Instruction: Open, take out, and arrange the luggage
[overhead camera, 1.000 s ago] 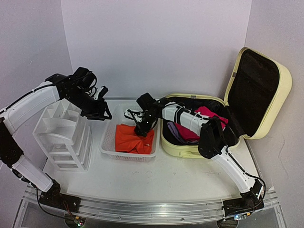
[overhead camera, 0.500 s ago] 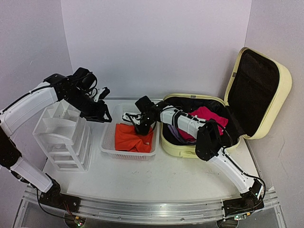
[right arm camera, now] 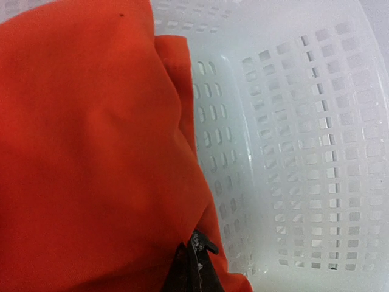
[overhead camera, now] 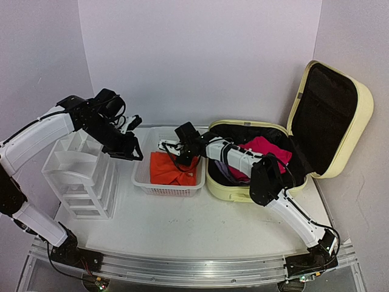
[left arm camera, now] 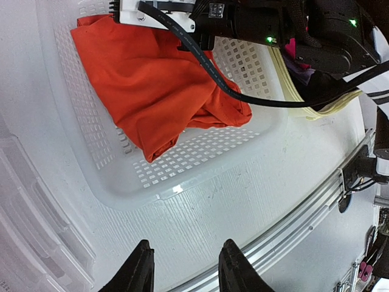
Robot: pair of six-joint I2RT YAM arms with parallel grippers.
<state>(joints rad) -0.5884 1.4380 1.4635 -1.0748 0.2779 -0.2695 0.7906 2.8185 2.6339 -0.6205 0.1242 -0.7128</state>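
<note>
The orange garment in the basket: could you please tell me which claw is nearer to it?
Right. The right claw touches the orange garment inside the basket; the left claw hovers open beside the basket's left rim, clear of it.

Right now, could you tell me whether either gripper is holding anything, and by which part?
The right gripper pinches the orange cloth at a fold near its edge; the left gripper holds nothing.

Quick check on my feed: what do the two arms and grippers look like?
Both arms are white shells with black joints: left arm, right arm. The left gripper has two black rounded fingers. The right gripper is black too, with a black cable looping off its wrist and a small green light.
</note>
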